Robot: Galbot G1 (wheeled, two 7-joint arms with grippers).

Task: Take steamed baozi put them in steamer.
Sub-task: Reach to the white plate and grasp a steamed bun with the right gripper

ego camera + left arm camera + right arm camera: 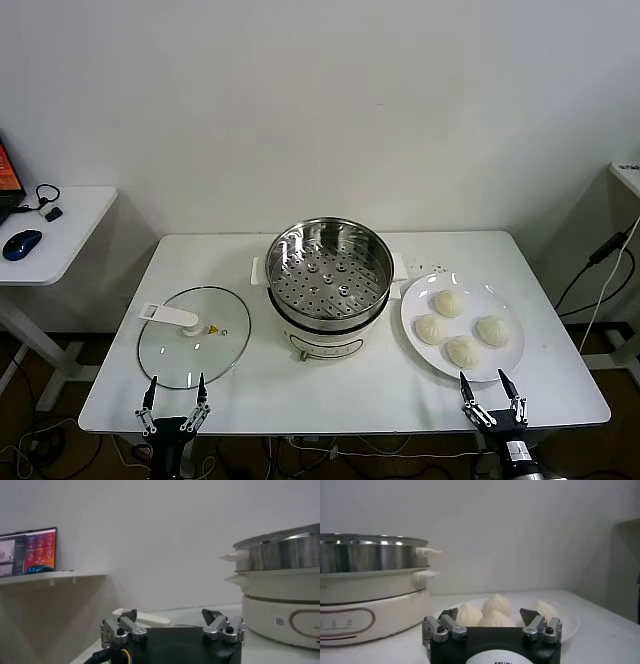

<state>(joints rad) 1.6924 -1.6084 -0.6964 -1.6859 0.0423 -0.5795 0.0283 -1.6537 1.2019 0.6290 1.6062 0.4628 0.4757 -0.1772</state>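
The steamer (pixel 328 285) stands at the centre of the white worktop (pixel 250 390), its perforated tray bare. The four steamed baozi (pixel 463 326) lie on a white plate (pixel 418 335) just to the right of the steamer, near its base but apart from it. A glass lid (pixel 193 337) with a white handle lies flat on the worktop to the left of the steamer.

The left claw (pixel 174 390) sits at the near worktop edge, in front of the lid, its fingers spread apart and holding nothing. The right claw (pixel 492 386) sits at the near edge in front of the plate, likewise spread and holding nothing.

The head view alone shows the tray holes. The left wrist view shows the steamer's side wall (pixel 280 605) and white side handle (the label on the base is too small to read), with the lid handle (pixel 141 617) low behind the claw (pixel 171 619). The right wrist view shows the buns (pixel 496 611) in profile, pleated tops upright, beyond the claw (pixel 490 618).

Behind the steamer rises a plain white wall. To its far left stands a side desk (pixel 60 225) carrying a blue mouse (pixel 22 243) and a lit screen (pixel 28 551).
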